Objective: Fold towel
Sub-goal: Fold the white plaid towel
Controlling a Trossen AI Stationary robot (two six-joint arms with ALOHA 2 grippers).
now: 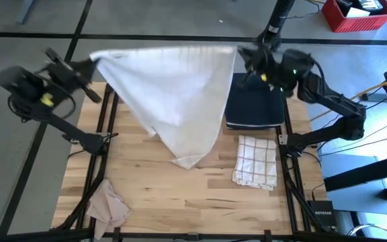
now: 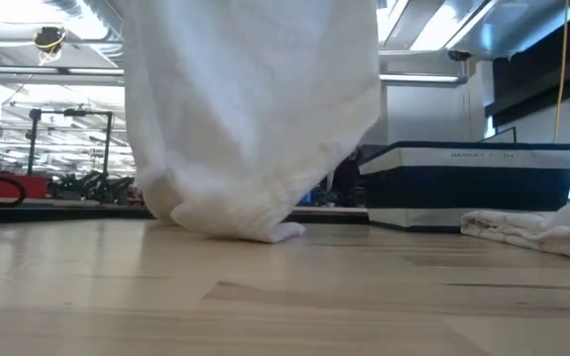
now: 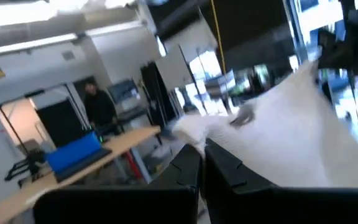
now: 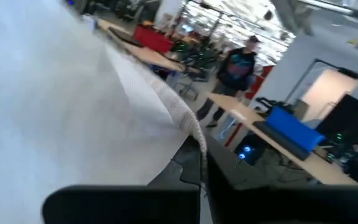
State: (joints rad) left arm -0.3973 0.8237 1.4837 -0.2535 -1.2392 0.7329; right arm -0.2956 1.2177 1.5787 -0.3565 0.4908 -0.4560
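While the left hand and right hand each pinch a top corner, the white towel hangs soft and light, its lowest tip resting on the bench.

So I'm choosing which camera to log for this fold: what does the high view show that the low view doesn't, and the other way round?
Only the high view shows both arms: the left tool and right tool each shut on an upper corner of the white towel, plus the beige cloth near the table's front left corner. Only the low view shows the towel's lowest fold resting on the table, and the room behind. Both show the white towel, the dark folded stack and the checked cloth.
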